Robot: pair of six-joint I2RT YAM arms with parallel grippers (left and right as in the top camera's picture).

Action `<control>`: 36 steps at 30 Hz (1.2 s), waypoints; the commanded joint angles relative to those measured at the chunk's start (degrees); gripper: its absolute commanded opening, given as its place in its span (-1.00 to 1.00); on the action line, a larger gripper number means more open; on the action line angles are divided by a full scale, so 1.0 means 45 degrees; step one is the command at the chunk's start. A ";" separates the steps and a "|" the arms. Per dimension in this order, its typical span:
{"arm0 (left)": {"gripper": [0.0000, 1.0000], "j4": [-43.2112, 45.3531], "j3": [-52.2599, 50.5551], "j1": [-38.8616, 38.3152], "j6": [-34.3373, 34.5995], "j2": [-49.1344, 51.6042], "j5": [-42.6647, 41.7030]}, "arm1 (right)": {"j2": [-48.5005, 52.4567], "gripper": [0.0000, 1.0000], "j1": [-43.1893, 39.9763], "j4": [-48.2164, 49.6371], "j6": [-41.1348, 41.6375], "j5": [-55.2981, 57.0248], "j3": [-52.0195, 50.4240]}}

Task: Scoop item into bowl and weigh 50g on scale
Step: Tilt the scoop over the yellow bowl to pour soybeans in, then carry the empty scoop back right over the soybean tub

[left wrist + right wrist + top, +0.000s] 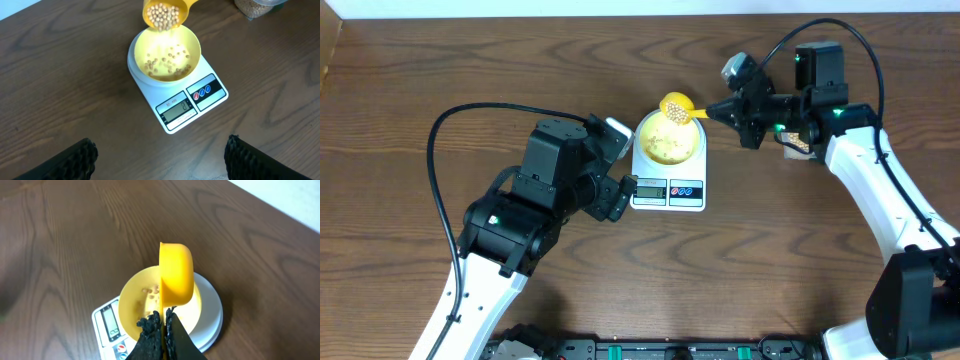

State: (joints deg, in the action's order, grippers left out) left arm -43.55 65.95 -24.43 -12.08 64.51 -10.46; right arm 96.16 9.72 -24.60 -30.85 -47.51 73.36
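Tipping scoop (186, 10) over bowl (193, 44) on scale (150, 93), beans (162, 15) spilling, right hand (164, 318) clamped

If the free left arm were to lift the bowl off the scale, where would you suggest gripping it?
Probably the rim of the bowl on the display side, from above, jaws straddling the thin wall; the scoop hangs over the opposite edge.

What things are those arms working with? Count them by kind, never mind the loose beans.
Scale: 1
Bowl: 1
Scoop: 1
Clear tub: 1
Total: 4
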 commanded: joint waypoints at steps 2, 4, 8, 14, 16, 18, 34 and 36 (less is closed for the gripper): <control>0.67 -0.0034 0.0010 0.0058 -0.0126 0.0049 -0.0151 | -0.0029 -0.98 0.0112 -0.0136 -0.2550 -0.0092 -0.0005; 0.67 -0.0034 0.0010 0.0058 -0.0126 0.0049 -0.0151 | -0.0029 -0.98 0.0112 -0.0194 -0.2875 -0.0092 -0.0005; 0.67 -0.0034 0.0010 0.0058 -0.0126 0.0049 -0.0151 | -0.0029 -0.98 0.0112 -0.0219 -0.3419 -0.0092 -0.0005; 0.67 -0.0034 0.0010 0.0058 -0.0126 0.0049 -0.0151 | -0.0029 -0.98 0.0112 -0.0223 -0.3643 -0.0092 -0.0005; 0.67 -0.0034 0.0010 0.0058 -0.0126 0.0049 -0.0151 | -0.0029 -0.98 0.0112 -0.0209 -0.3648 -0.0092 -0.0005; 0.67 -0.0034 0.0010 0.0058 -0.0126 0.0049 -0.0151 | -0.0029 -0.98 0.0112 -0.0204 -0.3643 -0.0092 -0.0005; 0.67 -0.0034 0.0010 0.0058 -0.0126 0.0049 -0.0151 | -0.0267 -0.98 0.0078 0.0335 -0.2035 0.0257 0.0107; 0.67 -0.0034 0.0010 0.0058 -0.0126 0.0049 -0.0151 | -0.0491 -0.98 0.0049 0.0583 -0.1214 0.0748 0.0185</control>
State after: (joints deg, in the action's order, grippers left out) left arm -43.55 65.95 -24.43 -12.08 64.51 -10.46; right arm 96.09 9.78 -22.96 -43.13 -46.46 73.36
